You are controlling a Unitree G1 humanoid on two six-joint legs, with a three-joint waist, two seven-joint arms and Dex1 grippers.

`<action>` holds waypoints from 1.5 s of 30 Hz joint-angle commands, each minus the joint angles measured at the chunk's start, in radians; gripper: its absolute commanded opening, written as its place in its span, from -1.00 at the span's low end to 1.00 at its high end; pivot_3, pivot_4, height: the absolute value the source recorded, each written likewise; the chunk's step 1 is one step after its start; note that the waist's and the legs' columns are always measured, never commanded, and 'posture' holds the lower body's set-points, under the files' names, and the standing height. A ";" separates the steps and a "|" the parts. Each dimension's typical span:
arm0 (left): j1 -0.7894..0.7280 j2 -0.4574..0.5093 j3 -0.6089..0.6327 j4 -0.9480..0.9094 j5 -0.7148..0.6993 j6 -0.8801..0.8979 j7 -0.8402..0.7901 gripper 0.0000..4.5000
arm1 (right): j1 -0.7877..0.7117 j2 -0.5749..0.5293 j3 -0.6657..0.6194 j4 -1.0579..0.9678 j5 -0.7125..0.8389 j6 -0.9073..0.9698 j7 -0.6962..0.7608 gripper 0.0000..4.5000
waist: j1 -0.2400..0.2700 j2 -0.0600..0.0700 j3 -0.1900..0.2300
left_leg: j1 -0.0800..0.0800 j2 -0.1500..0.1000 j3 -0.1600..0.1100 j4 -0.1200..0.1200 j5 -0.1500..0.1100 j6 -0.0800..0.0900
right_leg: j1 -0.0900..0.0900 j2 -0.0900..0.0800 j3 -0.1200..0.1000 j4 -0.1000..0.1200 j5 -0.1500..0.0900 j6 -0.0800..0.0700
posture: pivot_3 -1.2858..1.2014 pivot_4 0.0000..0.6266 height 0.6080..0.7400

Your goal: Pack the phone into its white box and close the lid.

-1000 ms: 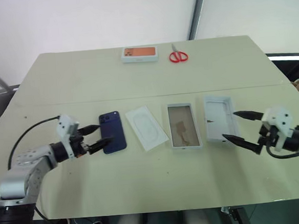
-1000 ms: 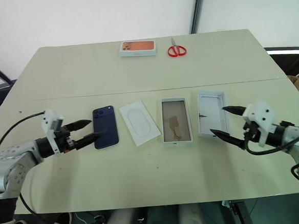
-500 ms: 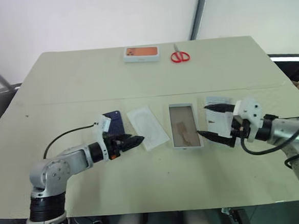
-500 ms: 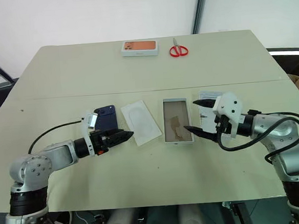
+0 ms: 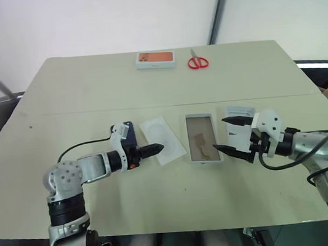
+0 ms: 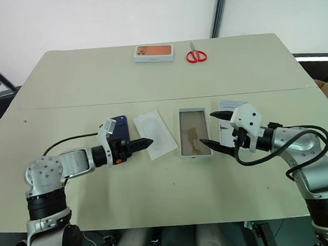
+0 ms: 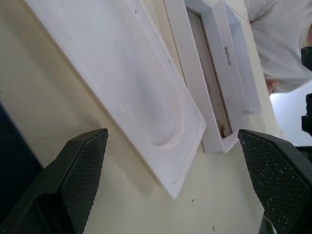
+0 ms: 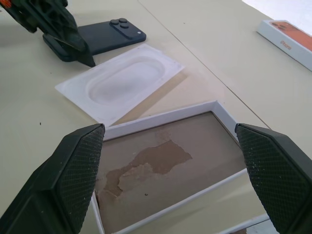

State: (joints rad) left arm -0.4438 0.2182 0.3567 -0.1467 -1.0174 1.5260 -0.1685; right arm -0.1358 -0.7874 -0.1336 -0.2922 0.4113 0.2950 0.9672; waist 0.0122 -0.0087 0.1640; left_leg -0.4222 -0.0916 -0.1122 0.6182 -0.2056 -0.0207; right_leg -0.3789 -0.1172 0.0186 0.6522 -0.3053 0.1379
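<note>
On the beige worktop (image 5: 94,88), the phone (image 6: 120,138) lies flat, partly behind the left gripper (image 5: 154,150), whose fingers stand apart above a flat white card (image 5: 162,140). Next comes the white box (image 5: 201,138), empty; the right gripper (image 5: 228,134), fingers spread wide, hovers at its edge, over the lid (image 5: 239,130).

Both head views look forward and down from above the near edge of the wide cream-coloured counter (image 5: 150,84), taking in its whole top. The left wrist view sits low and close, skimming along the flat white card with an oval recess (image 7: 141,97) toward the shallow white tray with a tan-brown floor (image 7: 195,73). The right wrist view looks down from close above that same tray (image 8: 170,161) and card (image 8: 122,83), facing the opposite way.
</note>
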 commanded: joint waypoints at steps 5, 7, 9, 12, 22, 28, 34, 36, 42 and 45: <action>-0.071 -0.043 0.087 0.076 0.024 0.076 0.067 1.00 | -0.020 0.000 -0.018 -0.016 0.003 -0.017 -0.007 0.99 | -0.001 0.000 0.000 | 0.000 0.000 0.000 0.000 0.000 0.000 | 0.000 0.000 0.000 0.000 0.000 0.000 | 0.03 -0.52 1.00; -0.077 -0.056 0.086 0.077 0.030 0.085 0.073 1.00 | -0.018 -0.003 -0.020 -0.014 0.001 -0.019 -0.007 0.99 | -0.001 0.000 0.000 | 0.000 0.000 0.000 0.000 0.000 0.000 | 0.000 0.000 0.000 0.000 0.000 0.000 | 0.03 -0.52 1.00; -0.089 -0.087 0.100 0.086 0.032 0.086 0.085 1.00 | -0.016 -0.001 -0.018 -0.016 -0.001 -0.020 -0.009 0.99 | 0.001 0.000 0.000 | 0.000 0.000 0.000 0.000 0.000 0.000 | 0.000 0.000 0.000 0.000 0.000 0.000 | 0.03 -0.52 1.00; -0.094 -0.120 0.103 0.088 0.046 0.088 0.099 1.00 | -0.014 0.002 -0.012 -0.021 -0.004 -0.020 -0.013 0.99 | 0.002 0.000 0.000 | 0.000 0.000 0.000 0.000 0.000 0.000 | 0.001 0.000 0.000 0.000 0.000 0.000 | 0.03 -0.52 1.00; -0.053 -0.117 0.107 0.076 0.045 0.088 0.108 -0.64 | -0.017 -0.001 -0.014 -0.015 -0.010 -0.027 -0.008 1.00 | 0.000 -0.001 0.000 | 0.000 0.000 0.000 0.000 0.000 0.000 | 0.000 0.000 0.000 0.000 0.000 0.000 | 0.03 -0.52 1.00; -0.060 -0.110 0.134 0.071 0.052 0.084 0.102 -0.99 | -0.013 0.003 -0.010 -0.011 -0.014 -0.032 -0.011 1.00 | 0.000 -0.001 0.000 | 0.000 0.000 0.000 0.000 0.000 0.000 | 0.001 0.000 0.000 0.000 0.000 0.000 | 0.03 -0.52 1.00; -0.094 -0.092 0.181 0.102 0.022 0.088 0.091 -0.99 | 0.022 -0.010 0.013 -0.034 0.005 -0.014 0.033 1.00 | 0.001 -0.001 0.001 | 0.000 0.000 0.000 0.000 0.000 0.000 | 0.000 0.000 0.000 0.000 0.000 0.000 | 0.03 -0.52 1.00; -0.112 -0.066 0.179 0.097 0.020 0.072 0.061 -0.99 | 0.046 -0.019 0.054 -0.060 0.001 -0.009 0.069 1.00 | 0.000 -0.002 0.001 | 0.000 0.000 0.000 0.000 0.000 0.000 | 0.000 0.000 0.000 0.000 0.000 0.000 | 0.03 -0.52 1.00; -0.157 0.014 0.157 0.115 0.011 0.056 -0.046 -0.99 | -0.003 -0.037 0.199 0.031 -0.139 -0.039 0.097 1.00 | -0.002 -0.002 0.001 | 0.000 0.000 0.000 0.000 0.000 -0.001 | 0.000 0.000 -0.001 0.000 0.000 0.000 | 0.03 -0.52 1.00; -0.165 0.027 0.143 0.114 0.022 0.039 -0.067 -1.00 | -0.045 -0.029 0.227 0.068 -0.144 -0.018 0.115 0.89 | -0.001 -0.002 0.001 | 0.000 0.000 0.000 0.000 0.001 -0.002 | 0.000 0.000 0.000 -0.001 0.000 0.000 | 0.03 -0.52 1.00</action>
State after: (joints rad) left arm -0.5976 0.2397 0.5043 -0.0298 -0.9828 1.5810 -0.2139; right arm -0.1574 -0.8074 0.0893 -0.2183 0.2744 0.2827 1.0689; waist 0.0114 -0.0107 0.1651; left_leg -0.4225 -0.0919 -0.1124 0.6180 -0.2045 -0.0228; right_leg -0.3792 -0.1172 0.0183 0.6516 -0.3054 0.1381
